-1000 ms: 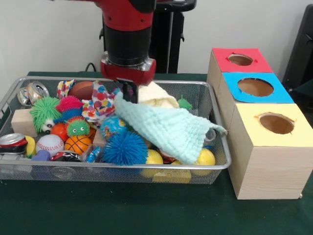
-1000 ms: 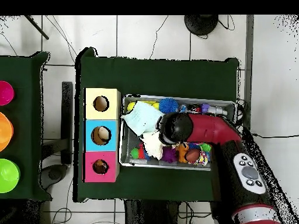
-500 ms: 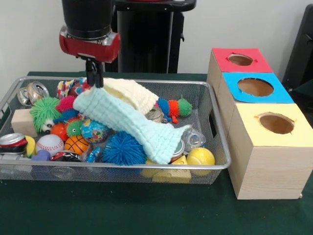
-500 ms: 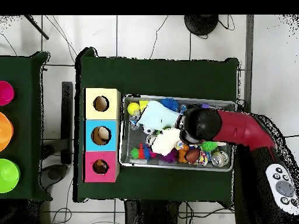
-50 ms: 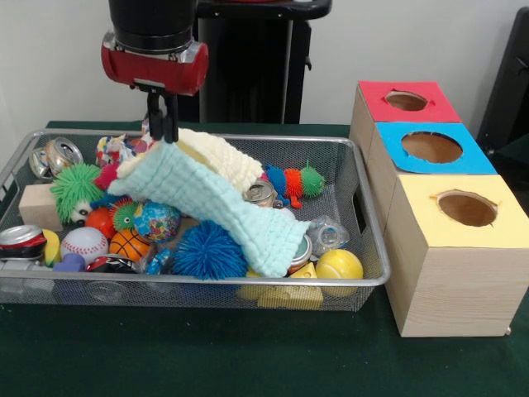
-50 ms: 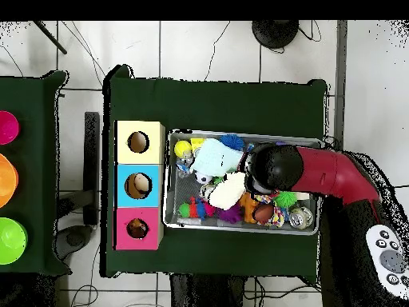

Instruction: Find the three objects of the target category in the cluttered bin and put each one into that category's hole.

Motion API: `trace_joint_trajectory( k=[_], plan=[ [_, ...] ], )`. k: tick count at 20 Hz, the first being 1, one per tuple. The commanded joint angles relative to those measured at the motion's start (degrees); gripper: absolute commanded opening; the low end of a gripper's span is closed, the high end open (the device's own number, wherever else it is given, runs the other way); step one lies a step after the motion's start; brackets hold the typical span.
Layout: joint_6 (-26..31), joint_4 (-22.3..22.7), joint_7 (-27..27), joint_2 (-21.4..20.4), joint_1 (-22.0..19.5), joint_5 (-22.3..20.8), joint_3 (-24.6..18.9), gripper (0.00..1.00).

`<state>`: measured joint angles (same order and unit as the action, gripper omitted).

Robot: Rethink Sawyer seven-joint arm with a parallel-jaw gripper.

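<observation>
A wire-mesh bin (image 5: 99, 279) holds a jumble of toys, balls and cans. My gripper (image 5: 164, 135) hangs over the bin's back left and is shut on the top corner of a light-blue knitted cloth (image 5: 219, 207). The cloth slopes down to the right across the pile. A cream cloth (image 5: 223, 160) lies just behind it. In the overhead view the arm's head (image 6: 275, 168) hides the gripper, with the blue cloth (image 6: 216, 157) and the cream cloth (image 6: 229, 192) beside it. Right of the bin stand the red box (image 5: 376, 103), blue box (image 5: 475, 157) and yellow box (image 5: 421, 217), each with a round hole.
In the bin lie a blue spiky ball (image 5: 210, 251), a yellow ball (image 5: 339, 265), a small basketball (image 5: 131, 242), a baseball (image 5: 83, 243), a green fuzzy ball (image 5: 74, 188), crushed cans (image 5: 56, 155), a wooden block (image 5: 40, 205) and a spiky caterpillar toy (image 5: 289, 179).
The gripper has carried the blue cloth from the bin's right side to the left, uncovering the caterpillar toy and cans. In the last half second it rose slightly.
</observation>
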<state>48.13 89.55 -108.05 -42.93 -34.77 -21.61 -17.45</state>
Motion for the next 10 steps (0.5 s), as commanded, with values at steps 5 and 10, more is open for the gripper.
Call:
trace_joint_trajectory(
  k=[5, 10],
  plan=[
    [2.17, 7.87, 8.80, -4.29, 1.97, -1.92, -4.31, 0.00],
    [-1.70, 15.31, -1.02, -8.22, 6.61, 0.67, -2.45, 0.00]
  ],
)
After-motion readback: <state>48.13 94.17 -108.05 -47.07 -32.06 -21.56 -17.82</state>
